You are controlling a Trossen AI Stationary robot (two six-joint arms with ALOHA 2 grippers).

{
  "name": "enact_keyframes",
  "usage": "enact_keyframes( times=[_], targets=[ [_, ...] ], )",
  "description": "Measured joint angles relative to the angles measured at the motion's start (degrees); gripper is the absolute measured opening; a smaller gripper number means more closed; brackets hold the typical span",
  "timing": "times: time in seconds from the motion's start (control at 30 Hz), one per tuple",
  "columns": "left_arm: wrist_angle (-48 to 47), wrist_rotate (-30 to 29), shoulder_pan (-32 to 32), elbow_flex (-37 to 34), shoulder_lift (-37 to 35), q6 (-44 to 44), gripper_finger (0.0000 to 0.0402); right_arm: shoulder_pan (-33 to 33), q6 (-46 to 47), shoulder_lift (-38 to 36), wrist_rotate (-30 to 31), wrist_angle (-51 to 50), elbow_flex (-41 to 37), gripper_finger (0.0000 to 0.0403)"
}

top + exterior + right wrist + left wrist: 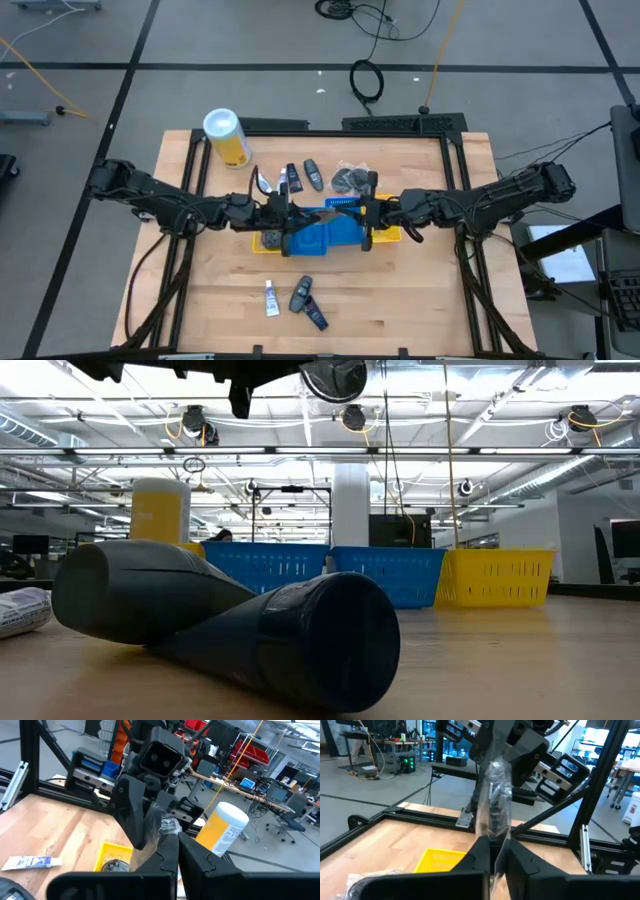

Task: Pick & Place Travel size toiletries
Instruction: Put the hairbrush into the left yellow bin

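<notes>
While both arms reach inward over the blue bin [325, 236], left fingers [522, 862] pinching clear packet [493, 800], right fingers [200, 865] clenched.

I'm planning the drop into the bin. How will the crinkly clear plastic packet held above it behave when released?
The clear plastic packet stands up from the shut left gripper with wrinkled film, so it is probably thin, floppy and light. Its dark contents likely weight one end, so it may fall unevenly. It seems unlikely to roll.
</notes>
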Motion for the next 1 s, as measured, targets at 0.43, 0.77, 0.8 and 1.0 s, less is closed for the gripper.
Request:
enact_keyframes(
  times=[0.43, 0.77, 0.8, 1.0],
  targets=[
    [-5.5, -3.4, 0.0, 0.0, -1.0, -0.2, 0.0009, 0.0, 0.3, 0.0, 0.0, -3.6, -0.1, 0.0],
    [-23.3, -12.8, -2.8, 0.0, -9.8, -6.5, 0.0009, 0.0, 0.7, 0.0, 0.2, -6.8, -0.1, 0.0024],
    [-25.5, -13.8, -3.1, 0.0, -10.7, -8.2, 0.0009, 0.0, 0.7, 0.0, 0.2, -7.3, -0.1, 0.0029],
    [-42.6, -17.5, -5.6, 0.1, -14.3, -21.9, 0.0009, 0.0, 4.5, 0.0, 0.1, -12.3, -0.1, 0.0063]
  ],
)
